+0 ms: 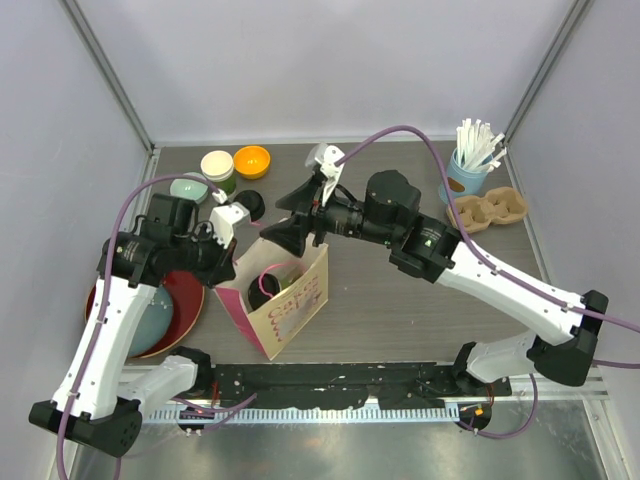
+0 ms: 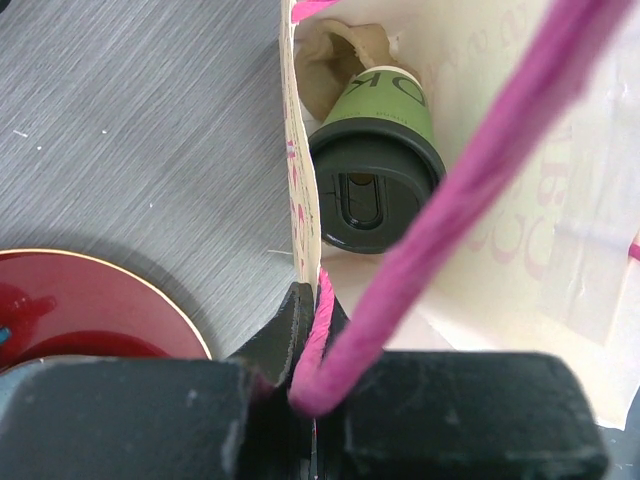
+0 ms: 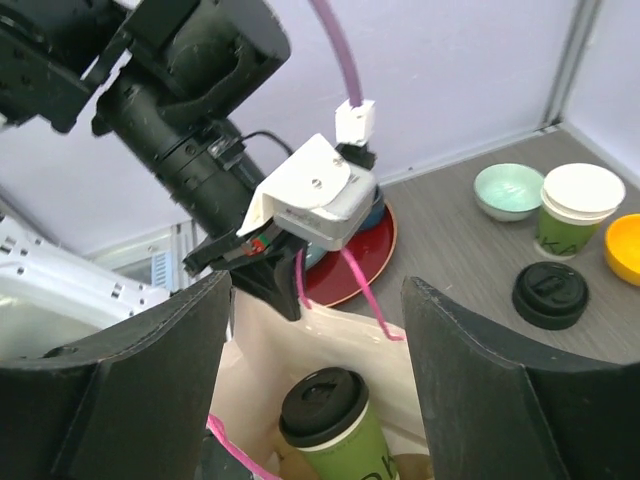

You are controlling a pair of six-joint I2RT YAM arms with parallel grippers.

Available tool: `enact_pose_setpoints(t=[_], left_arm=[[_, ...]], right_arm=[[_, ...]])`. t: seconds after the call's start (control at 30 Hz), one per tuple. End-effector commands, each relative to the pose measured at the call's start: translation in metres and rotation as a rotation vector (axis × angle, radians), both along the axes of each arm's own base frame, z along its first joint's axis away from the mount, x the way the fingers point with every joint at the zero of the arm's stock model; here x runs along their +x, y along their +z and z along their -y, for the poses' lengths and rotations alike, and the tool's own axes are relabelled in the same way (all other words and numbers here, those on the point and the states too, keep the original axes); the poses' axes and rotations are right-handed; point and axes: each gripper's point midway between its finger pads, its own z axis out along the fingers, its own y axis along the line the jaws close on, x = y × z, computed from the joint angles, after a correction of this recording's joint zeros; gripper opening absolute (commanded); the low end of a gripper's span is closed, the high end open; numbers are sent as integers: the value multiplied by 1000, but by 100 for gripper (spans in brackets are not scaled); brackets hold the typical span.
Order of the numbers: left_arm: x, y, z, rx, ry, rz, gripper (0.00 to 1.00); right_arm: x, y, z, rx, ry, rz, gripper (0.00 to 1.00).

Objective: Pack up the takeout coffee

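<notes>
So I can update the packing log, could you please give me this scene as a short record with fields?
bag: paper bag, upright, mouth open
left gripper: shut on paper bag rim by pink handle
right gripper: open, above the bag mouth
packed: one lidded cup inside the bag
unpacked: second cup on table, black lid loose beside it

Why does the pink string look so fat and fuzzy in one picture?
Left wrist view: the pink string runs right by the lens, so it blurs, while the lidded cup behind is sharper. Right wrist view: the near black fingers look soft. Top view: everything fairly crisp.
</notes>
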Motion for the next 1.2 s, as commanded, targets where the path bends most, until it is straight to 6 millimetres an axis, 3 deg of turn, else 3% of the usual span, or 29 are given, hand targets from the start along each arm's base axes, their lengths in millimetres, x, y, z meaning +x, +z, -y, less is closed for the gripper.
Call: enact_pose_setpoints(t=[0.0,0.13,0.3,0.43,0.63,0.7,0.73,0.87,1.0,1.17], left_arm=[[-8,10,-3,2,5,13,0],[-10,9,-13,36,51,22,0],[-12,8,-27,95,104,30,0],[-11,11,-38,133,152,57,0],[-7,8,-54,202,212,81,0],[-6,8,-55,200,223,75,0],[-6,7,-55,200,224,73,0],[-5,4,-58,204,242,73,0],[-7,2,-63,222,252,79,0],[-9,4,-67,225,267,87,0]], right_arm=[[28,52,35,114,-243,15,76],[77,37,62,48,-439,-59,77],[142,-14,94,-64,-584,-182,73],[166,-60,95,-177,-619,-232,72],[187,-121,78,-328,-588,-303,70],[193,-131,79,-355,-590,-312,70],[198,-149,80,-399,-594,-339,69],[211,-170,77,-484,-595,-371,63],[199,-177,52,-524,-444,-296,59],[204,-166,38,-522,-535,-241,59]])
